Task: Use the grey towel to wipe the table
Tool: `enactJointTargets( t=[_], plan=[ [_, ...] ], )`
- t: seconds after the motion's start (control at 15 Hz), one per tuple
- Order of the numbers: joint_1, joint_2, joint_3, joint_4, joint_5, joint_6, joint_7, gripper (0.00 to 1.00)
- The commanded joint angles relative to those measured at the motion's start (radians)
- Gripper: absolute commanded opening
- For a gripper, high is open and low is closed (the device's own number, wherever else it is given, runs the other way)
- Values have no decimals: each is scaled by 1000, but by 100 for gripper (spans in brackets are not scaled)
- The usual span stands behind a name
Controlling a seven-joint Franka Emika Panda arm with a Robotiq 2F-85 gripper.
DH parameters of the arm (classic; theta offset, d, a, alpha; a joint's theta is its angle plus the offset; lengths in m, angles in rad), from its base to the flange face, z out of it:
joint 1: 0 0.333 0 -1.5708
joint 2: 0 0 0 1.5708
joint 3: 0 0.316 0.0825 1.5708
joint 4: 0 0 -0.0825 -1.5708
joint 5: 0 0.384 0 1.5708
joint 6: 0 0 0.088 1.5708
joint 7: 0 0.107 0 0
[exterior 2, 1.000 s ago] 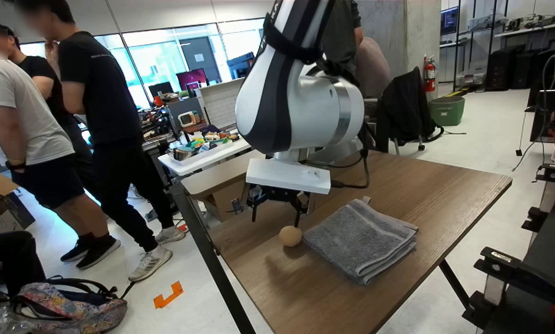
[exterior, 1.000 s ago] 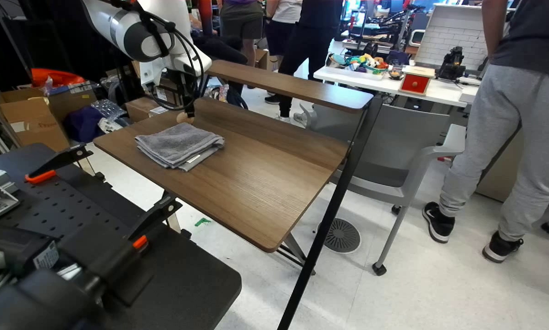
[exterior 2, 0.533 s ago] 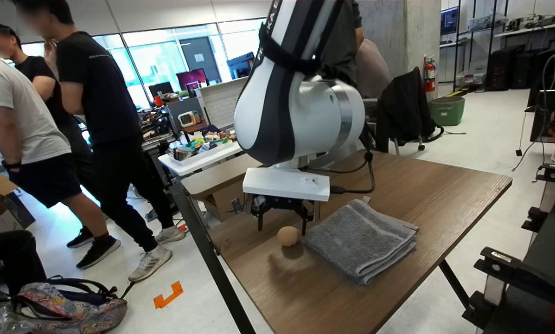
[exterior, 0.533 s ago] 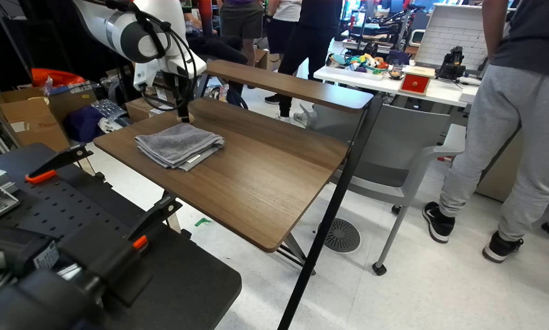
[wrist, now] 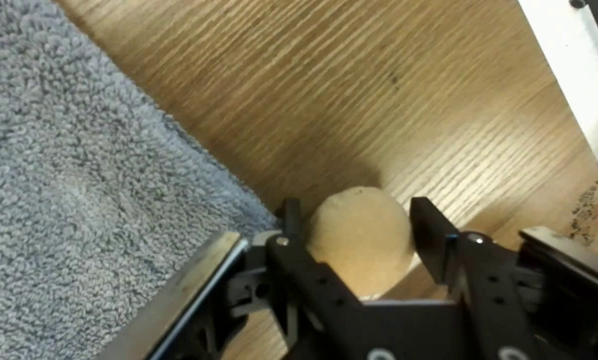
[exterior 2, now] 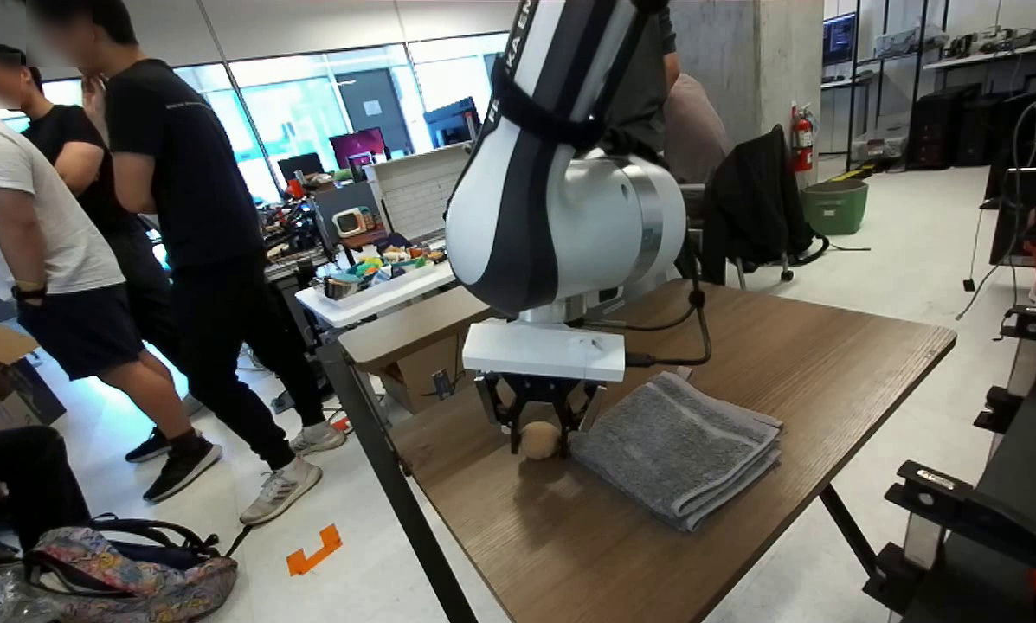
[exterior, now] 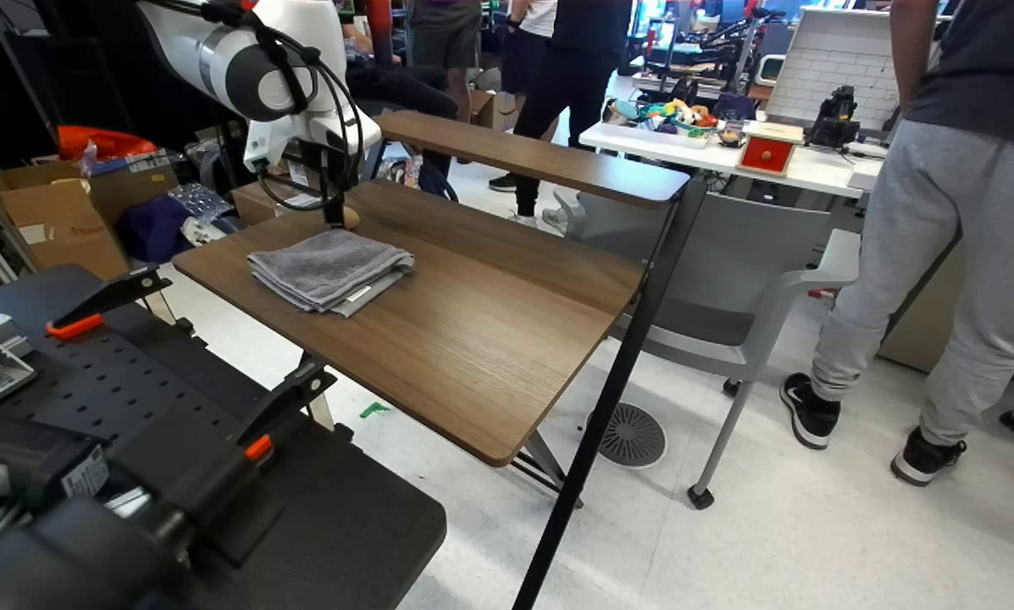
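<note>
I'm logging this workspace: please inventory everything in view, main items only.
folded towel: 1, grey, on the woodgrain table
woodgrain table: 1, brown, beneath the towel
round object: 1, tan, beside the towel
raised shelf: 1, brown, along one table edge
wheeled chair: 1, grey, beside the table
fire extinguisher: 1, red, by the pillar
people: at least 4, mostly darkly dressed, nearby
robot arm: 1, white and black, above the table
gripper: 1, black, straddling the round object
</note>
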Motion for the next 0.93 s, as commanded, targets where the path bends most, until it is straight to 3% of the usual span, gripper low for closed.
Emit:
enactJointTargets(
  t=[0.0,0.27,0.6,0.87],
  plan=[
    [-31,21,8,36,-20,-52,19,27],
    [-52,13,-2,45,-19,-67,28,1],
    [-78,-2,-92,51,-36,-41,75,3],
    [-108,15,-239,26,-71,-22,173,3]
  ],
)
